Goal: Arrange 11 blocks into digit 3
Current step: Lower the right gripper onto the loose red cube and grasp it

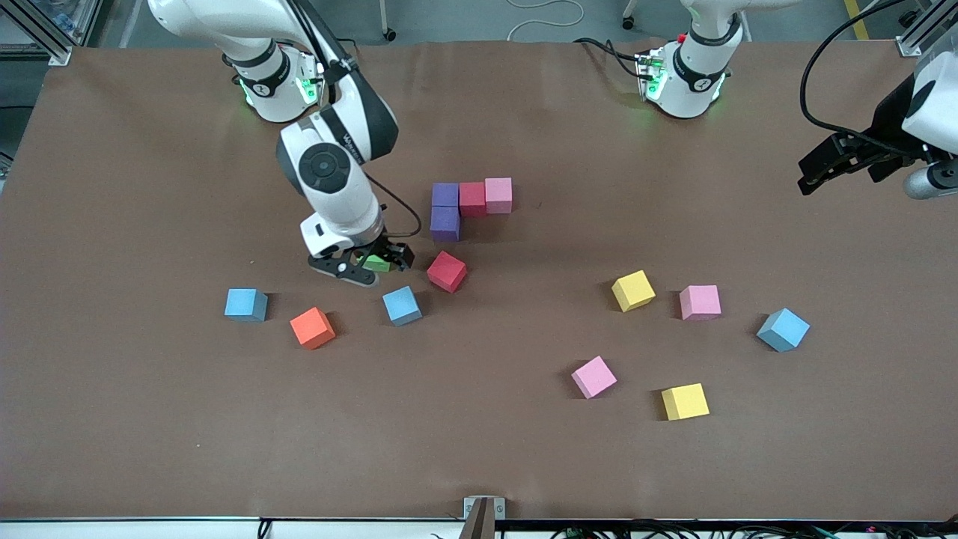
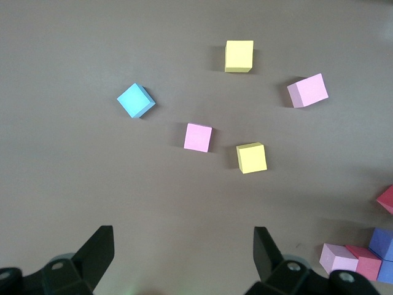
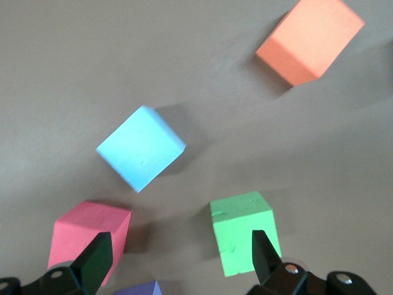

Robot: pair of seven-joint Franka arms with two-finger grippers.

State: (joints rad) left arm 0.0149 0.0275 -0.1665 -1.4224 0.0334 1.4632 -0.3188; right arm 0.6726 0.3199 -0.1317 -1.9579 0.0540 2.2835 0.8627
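Four blocks (image 1: 471, 201) joined; others scattered nearer camera.
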